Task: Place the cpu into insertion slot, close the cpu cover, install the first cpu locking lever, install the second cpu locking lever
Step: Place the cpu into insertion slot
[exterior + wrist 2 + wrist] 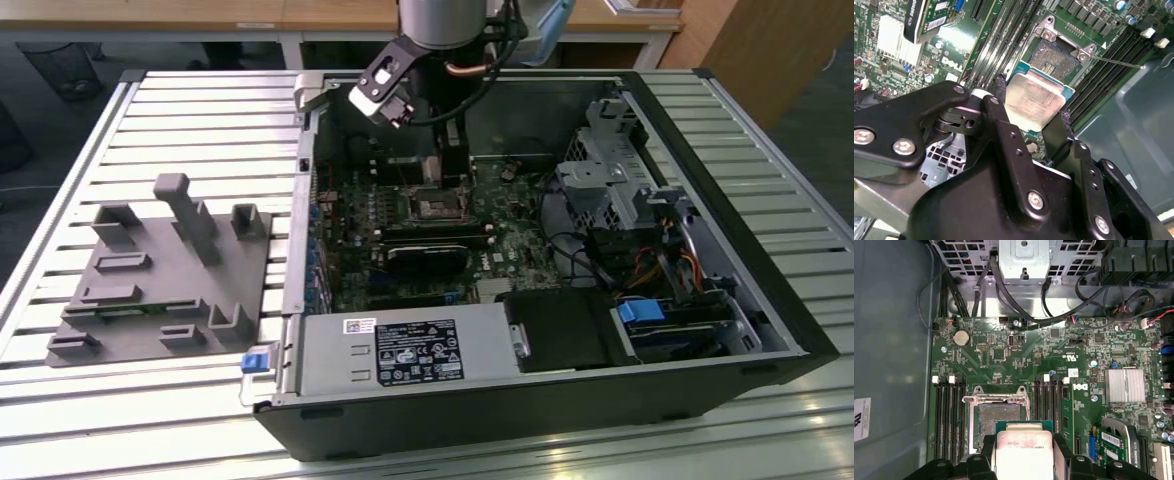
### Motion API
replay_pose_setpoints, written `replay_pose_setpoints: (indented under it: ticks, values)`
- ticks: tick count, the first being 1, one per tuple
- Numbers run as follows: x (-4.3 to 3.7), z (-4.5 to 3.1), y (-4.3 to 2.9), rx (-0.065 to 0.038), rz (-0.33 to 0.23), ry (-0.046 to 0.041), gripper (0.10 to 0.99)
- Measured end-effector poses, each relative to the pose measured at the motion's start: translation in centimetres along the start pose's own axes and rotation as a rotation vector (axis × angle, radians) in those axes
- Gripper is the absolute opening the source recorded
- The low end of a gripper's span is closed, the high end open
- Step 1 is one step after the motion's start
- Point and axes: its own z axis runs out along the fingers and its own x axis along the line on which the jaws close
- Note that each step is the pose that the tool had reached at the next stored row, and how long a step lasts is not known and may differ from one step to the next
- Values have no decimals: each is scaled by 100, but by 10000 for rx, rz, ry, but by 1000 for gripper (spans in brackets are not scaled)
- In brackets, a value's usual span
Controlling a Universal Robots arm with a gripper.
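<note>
Gripper clenched on cpu, gripping two opposite edges. Cpu hangs over green board, overlapping near edge of insertion slot, not seated. Slot bare, contacts exposed; cover frame stands open. Thin lever juts out, unlatched. Judgement: first step under way; seating, cover, both levers all left.

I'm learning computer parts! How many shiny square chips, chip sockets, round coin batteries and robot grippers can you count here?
cpu, held between the fingers: 1
insertion slot, with nothing in it: 1
coin battery: 1
gripper: 1
Total: 4
</note>
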Motion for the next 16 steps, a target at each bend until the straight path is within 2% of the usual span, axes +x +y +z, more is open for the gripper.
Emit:
replay_pose_setpoints:
  ticks: [3,16]
  values:
    - [0,25,-3,0,0,6,541]
    - [0,53,-6,0,2,20,541]
